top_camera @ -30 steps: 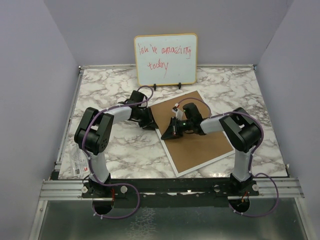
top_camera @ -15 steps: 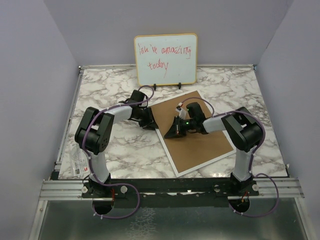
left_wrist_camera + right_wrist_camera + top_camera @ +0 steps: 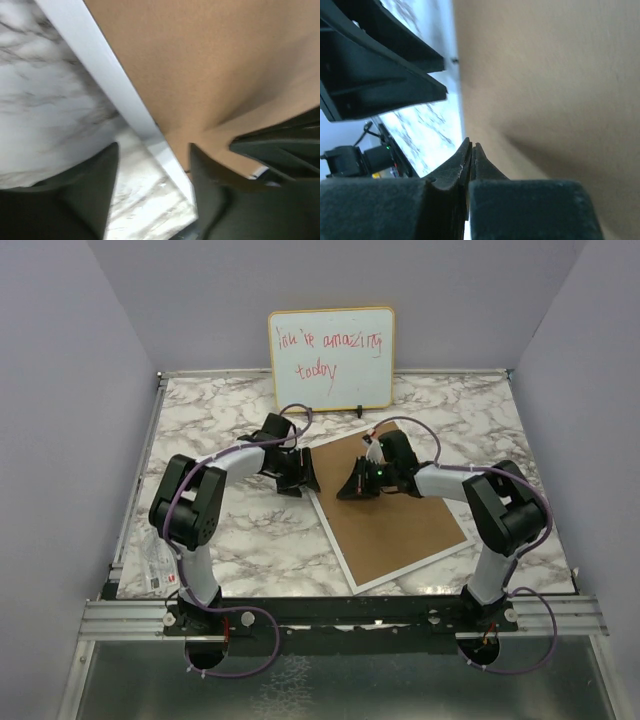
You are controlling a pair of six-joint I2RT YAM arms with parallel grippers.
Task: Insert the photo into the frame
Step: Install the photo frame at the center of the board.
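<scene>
Right gripper shifted back; left gripper widened.

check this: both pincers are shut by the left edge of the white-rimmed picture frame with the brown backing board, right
Only the right pincer is shut. The left wrist view shows the left pincer open, its fingers either side of the rim of the white-rimmed picture frame with the brown backing board.

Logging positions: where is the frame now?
Top view: the frame lies flat right of centre on the table, backing board in it, left gripper and right gripper near its left corner.
</scene>
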